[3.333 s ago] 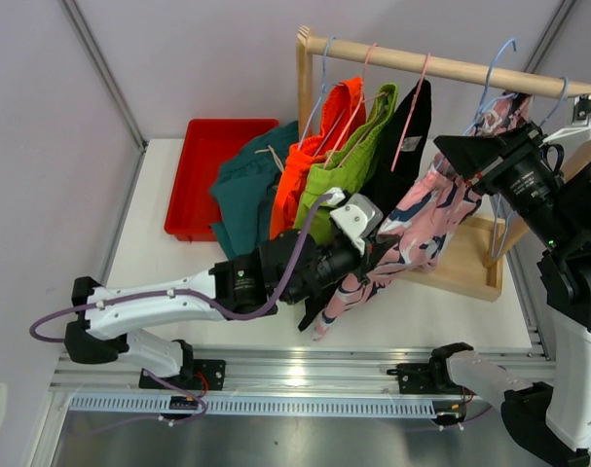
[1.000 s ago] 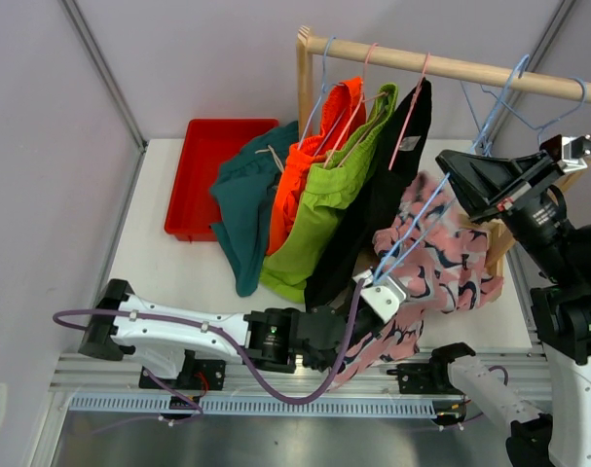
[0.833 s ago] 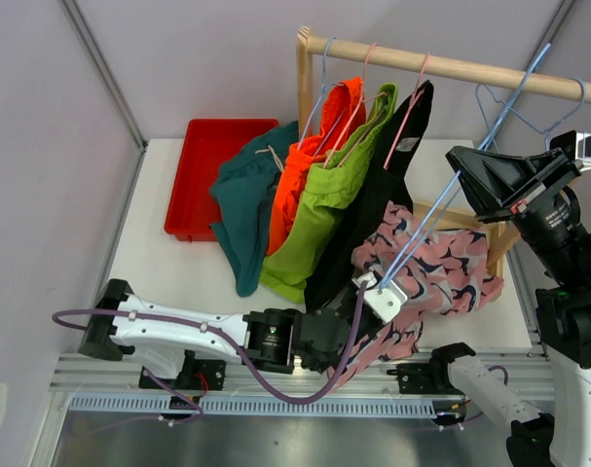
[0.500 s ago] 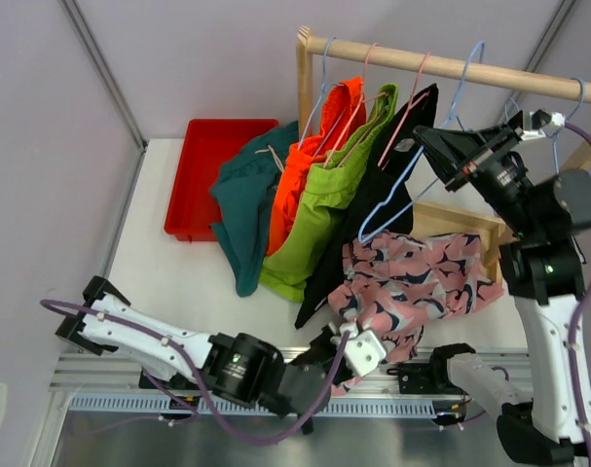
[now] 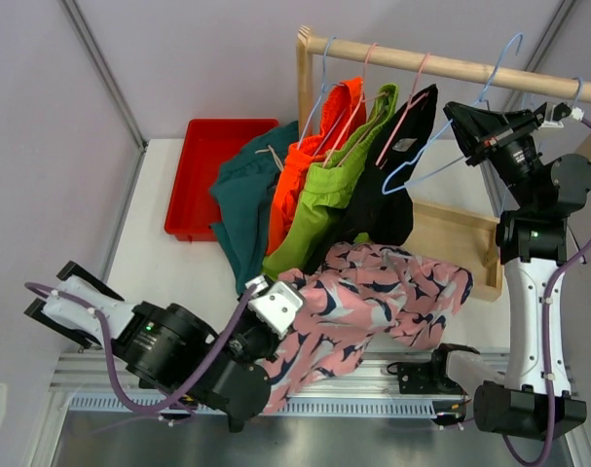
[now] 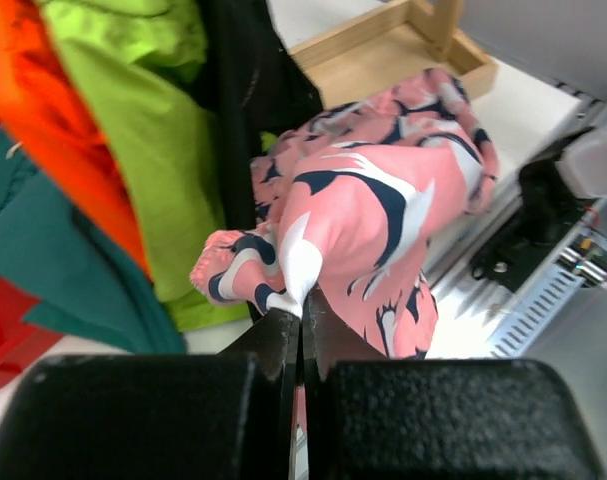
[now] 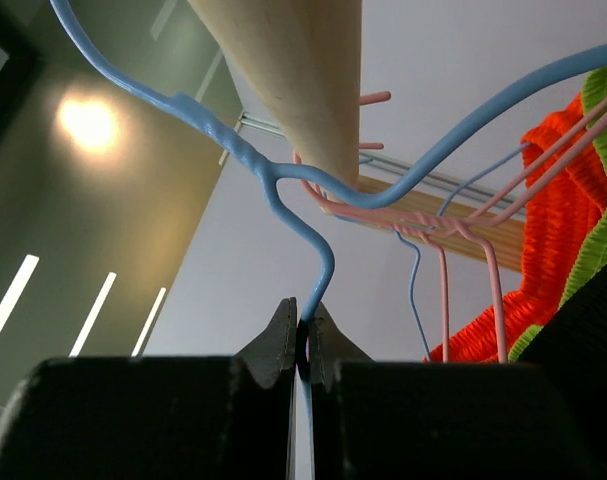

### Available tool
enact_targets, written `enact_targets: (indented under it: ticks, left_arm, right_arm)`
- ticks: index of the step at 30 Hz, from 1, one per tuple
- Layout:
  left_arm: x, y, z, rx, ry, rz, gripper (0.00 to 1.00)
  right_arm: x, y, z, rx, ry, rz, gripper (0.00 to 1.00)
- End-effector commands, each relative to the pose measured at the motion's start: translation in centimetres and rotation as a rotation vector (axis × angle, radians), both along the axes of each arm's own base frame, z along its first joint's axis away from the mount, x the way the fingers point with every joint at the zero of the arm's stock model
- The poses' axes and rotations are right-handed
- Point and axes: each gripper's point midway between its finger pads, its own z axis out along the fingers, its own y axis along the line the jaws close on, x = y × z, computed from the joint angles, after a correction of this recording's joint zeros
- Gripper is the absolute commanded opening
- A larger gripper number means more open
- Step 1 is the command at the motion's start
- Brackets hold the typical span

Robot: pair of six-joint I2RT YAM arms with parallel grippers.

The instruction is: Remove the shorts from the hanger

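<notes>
At 6 o'clock on the white desk (image 5: 164,258), the left tool (image 6: 301,318) is clenched on the pink fabric shorts with a navy-and-white pattern (image 5: 373,297), which lie spread there, off any hanger. At 1 o'clock, the right tool (image 7: 303,335) grips a blue wire hanger (image 7: 195,106), its hook at the round wooden rail (image 5: 422,63).

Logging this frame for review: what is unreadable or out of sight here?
- Top view: fingertips of the left gripper, hidden under its own white bracket and housing.
- Right wrist view: the blue hanger below the right gripper, blocked by its own fingers and housing.
- Top view: whether the teal shorts have a hanger, hidden behind the orange shorts.
</notes>
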Motion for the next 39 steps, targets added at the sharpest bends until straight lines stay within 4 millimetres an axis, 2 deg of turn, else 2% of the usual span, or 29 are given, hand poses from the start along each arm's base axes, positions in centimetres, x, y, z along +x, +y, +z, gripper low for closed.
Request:
enact_targets:
  ticks: [1, 3, 5, 7, 8, 9, 10, 11, 12, 13, 14, 15, 16, 17, 21, 24, 25, 28, 31, 32, 33, 34, 35, 36, 37, 38, 39]
  left_arm:
    - [3.4, 5.1, 0.1, 0.077, -0.076, 0.109, 0.0]
    - [4.9, 7.0, 0.9, 0.032, -0.057, 0.144, 0.0]
    - [6.4, 8.5, 1.6, 0.033, -0.078, 0.185, 0.0]
    - [7.3, 9.1, 2.9, -0.031, -0.072, 0.198, 0.0]
    - [8.1, 9.4, 2.5, 0.053, -0.132, 0.194, 0.0]
    - [8.4, 8.8, 3.8, -0.033, -0.114, 0.201, 0.0]
    - [9.0, 9.7, 4.7, -0.075, -0.114, 0.205, 0.0]
    - [10.1, 10.3, 4.5, -0.008, -0.172, 0.221, 0.0]
    - [10.4, 9.9, 6.0, -0.094, -0.161, 0.206, 0.0]
    - [11.0, 11.0, 6.9, -0.132, -0.17, 0.221, 0.0]
    - [12.4, 12.4, 7.6, -0.1, -0.214, 0.269, 0.0]
    - [12.7, 12.3, 8.3, -0.105, -0.228, 0.254, 0.0]
    - [13.3, 12.5, 9.1, -0.086, -0.257, 0.272, 0.0]
    - [14.5, 13.6, 9.7, -0.069, -0.273, 0.334, 0.0]
    - [17.1, 13.3, 11.3, -0.026, -0.315, 0.363, 0.0]
    - [19.0, 15.2, 13.4, -0.057, -0.344, 0.45, 0.0]
    - [19.8, 16.4, 14.4, -0.07, -0.358, 0.491, 0.0]
    - [22.4, 17.3, 15.7, -0.075, -0.37, 0.562, 0.0]
    - [24.6, 17.7, 18.2, -0.12, -0.38, 0.613, 0.0]
    - [25.8, 18.6, 18.3, -0.116, -0.38, 0.643, 0.0]
    - [27.3, 18.4, 18.6, -0.114, -0.377, 0.661, 0.0]
    - [28.1, 20.1, 19.7, -0.138, -0.395, 0.716, 0.0]
    - [29.1, 20.2, 19.8, -0.142, -0.393, 0.719, 0.0]
    - [29.0, 20.9, 21.8, -0.183, -0.429, 0.734, 0.0]
    - [31.5, 21.1, 20.8, -0.155, -0.403, 0.762, 0.0]
    - [32.6, 21.0, 20.6, -0.146, -0.398, 0.763, 0.0]
    - [32.6, 21.4, 22.4, -0.177, -0.434, 0.775, 0.0]
  right_arm:
    - [-1.4, 0.0, 0.6, -0.001, -0.079, 0.025, 0.0]
    - [-1.8, 0.2, 0.0, -0.001, -0.071, 0.034, 0.0]
    - [-1.8, 0.2, -1.4, 0.0, -0.04, 0.035, 0.0]
    - [-2.6, 0.2, -2.1, -0.003, -0.033, 0.033, 0.0]
    - [-2.4, 0.2, -3.3, -0.006, -0.009, 0.03, 0.0]
    - [-3.1, 0.3, -3.4, -0.012, -0.015, 0.027, 0.0]
    - [-3.1, 0.3, -4.1, -0.013, 0.005, 0.024, 0.0]
    - [-3.0, 0.3, -5.0, -0.018, 0.025, 0.022, 0.0]
    - [-3.4, 0.4, -5.5, -0.03, 0.036, 0.021, 0.0]
    - [-3.5, 0.5, -6.0, -0.035, 0.043, 0.02, 0.0]
    - [-3.5, 0.5, -6.4, -0.036, 0.051, 0.017, 0.0]
    - [-3.4, 0.5, -7.3, -0.035, 0.072, 0.018, 0.0]
    - [-3.8, 0.5, -7.5, -0.041, 0.069, 0.015, 0.0]
    - [-3.9, 0.5, -7.8, -0.045, 0.073, 0.014, 0.0]
    - [-4.0, 0.5, -9.2, -0.07, 0.099, 0.002, 0.0]
    - [-3.9, 0.6, -9.7, -0.084, 0.112, 0.007, 0.0]
    - [-4.0, 0.7, -9.8, -0.091, 0.109, 0.008, 0.0]
    - [-3.9, 0.7, -10.3, -0.099, 0.123, 0.011, 0.0]
    - [-3.7, 0.6, -10.8, -0.108, 0.138, 0.011, 0.03]
    - [-3.8, 0.8, -10.9, -0.116, 0.138, 0.02, 0.12]
    - [-3.7, 0.7, -11.2, -0.119, 0.146, 0.02, 0.19]
    - [-3.7, 0.6, -11.4, -0.122, 0.153, 0.019, 0.4]
    - [-3.7, 0.7, -11.7, -0.127, 0.159, 0.022, 0.54]
    - [-3.7, 0.7, -11.9, -0.135, 0.156, 0.025, 0.64]
    - [-3.8, 0.7, -11.9, -0.138, 0.153, 0.027, 0.8]
    - [-3.9, 0.8, -12.2, -0.141, 0.162, 0.036, 0.87]
    - [-4.0, 0.9, -12.3, -0.151, 0.158, 0.036, 0.91]
